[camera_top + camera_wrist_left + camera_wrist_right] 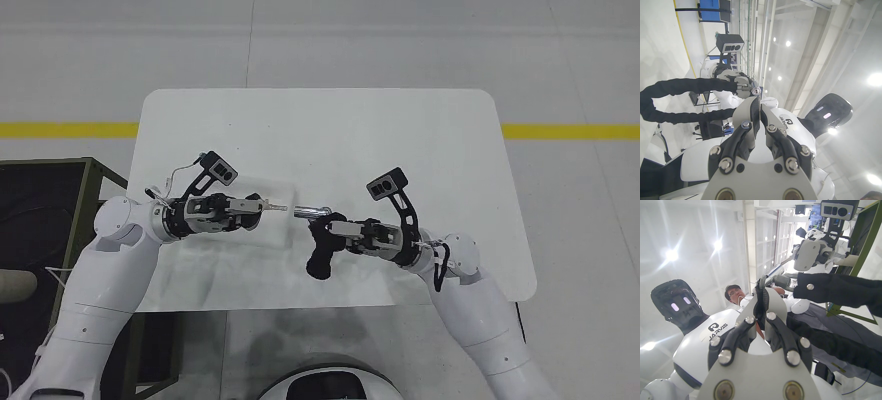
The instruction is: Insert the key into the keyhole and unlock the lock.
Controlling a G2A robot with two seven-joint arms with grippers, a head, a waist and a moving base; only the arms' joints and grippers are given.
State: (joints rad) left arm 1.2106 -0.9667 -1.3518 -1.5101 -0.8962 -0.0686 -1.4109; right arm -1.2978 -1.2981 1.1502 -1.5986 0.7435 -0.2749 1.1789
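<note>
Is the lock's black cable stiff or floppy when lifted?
Probably floppy: the cable curves in a loose loop from the lock head. It looks fabric-covered, so it likely resists slipping. It may swing, since the loop hangs free.

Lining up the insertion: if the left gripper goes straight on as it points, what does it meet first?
Likely the lock, keyhole end first, held in the right gripper. The key in the left gripper leads, with a gap before it; exact alignment is unclear.
</note>
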